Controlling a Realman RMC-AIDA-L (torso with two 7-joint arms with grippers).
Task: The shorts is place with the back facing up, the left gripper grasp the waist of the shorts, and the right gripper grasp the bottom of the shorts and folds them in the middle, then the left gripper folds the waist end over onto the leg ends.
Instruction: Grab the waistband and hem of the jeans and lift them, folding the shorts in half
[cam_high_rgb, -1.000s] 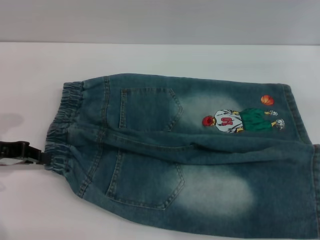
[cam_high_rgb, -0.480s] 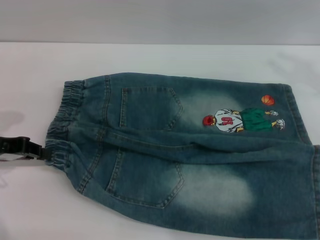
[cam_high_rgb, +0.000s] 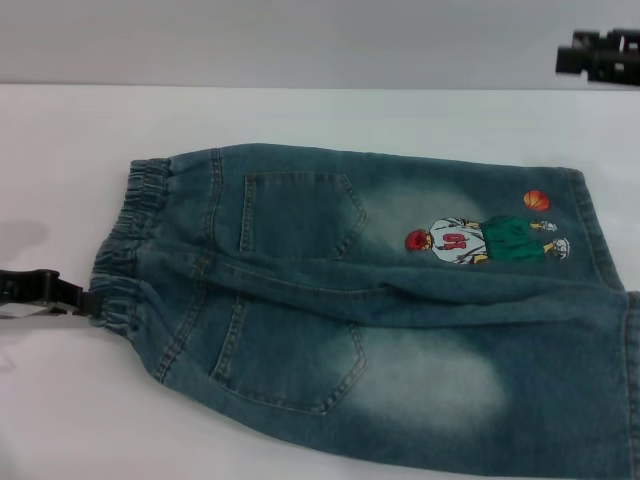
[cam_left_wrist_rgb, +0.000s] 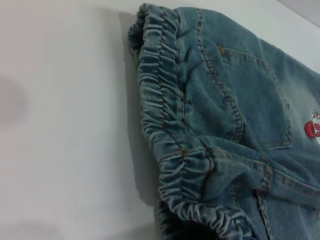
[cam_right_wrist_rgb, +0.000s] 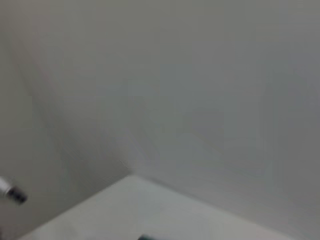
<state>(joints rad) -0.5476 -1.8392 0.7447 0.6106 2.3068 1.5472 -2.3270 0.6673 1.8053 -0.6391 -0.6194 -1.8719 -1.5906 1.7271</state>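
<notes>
The faded blue denim shorts (cam_high_rgb: 380, 310) lie flat on the white table (cam_high_rgb: 320, 120), back pockets up. Their gathered waist (cam_high_rgb: 125, 250) points left and the leg ends (cam_high_rgb: 585, 215) point right, running past the frame's edge. An embroidered player (cam_high_rgb: 480, 240) and orange ball (cam_high_rgb: 536, 200) sit near the far leg's hem. My left gripper (cam_high_rgb: 88, 302) reaches in low from the left, its tip touching the near part of the waist. The left wrist view shows the ruffled waist (cam_left_wrist_rgb: 165, 125) close up. My right gripper (cam_high_rgb: 575, 57) hangs high at the far right, well off the cloth.
A pale wall (cam_high_rgb: 300, 40) rises behind the table's far edge. Bare tabletop surrounds the shorts on the left and far sides. The right wrist view shows the wall (cam_right_wrist_rgb: 200, 90) and a corner of table (cam_right_wrist_rgb: 150, 205).
The right gripper has come into view at the top right. The left gripper has shifted slightly farther along the waist edge. The shorts have barely moved.
</notes>
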